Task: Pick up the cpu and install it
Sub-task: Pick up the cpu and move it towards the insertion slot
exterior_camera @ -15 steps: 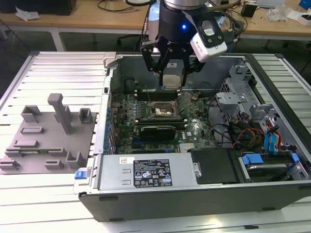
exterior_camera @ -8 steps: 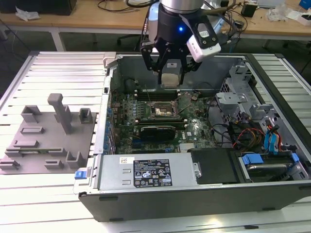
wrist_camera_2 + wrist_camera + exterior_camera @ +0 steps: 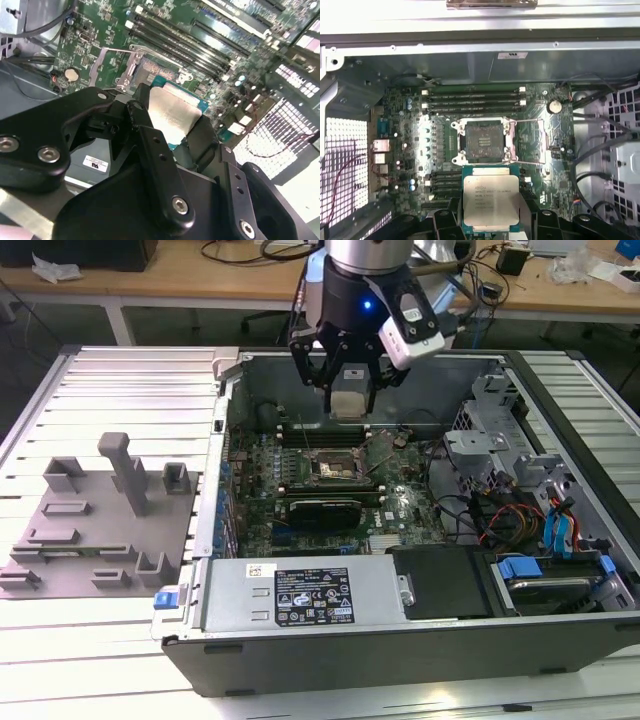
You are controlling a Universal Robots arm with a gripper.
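I have the tool (image 3: 346,390) clenched on the cpu (image 3: 490,202), hanging inside the open case (image 3: 450,652) just beside the socket (image 3: 482,140) and clear of the board. I judge this the carry-to-socket step: pickup done, install not yet. Seating calls for squaring the chip over the socket and a level, gentle descent. Count: one cpu, one socket, one tool

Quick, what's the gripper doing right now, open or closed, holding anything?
Gripper: closed on the cpu.
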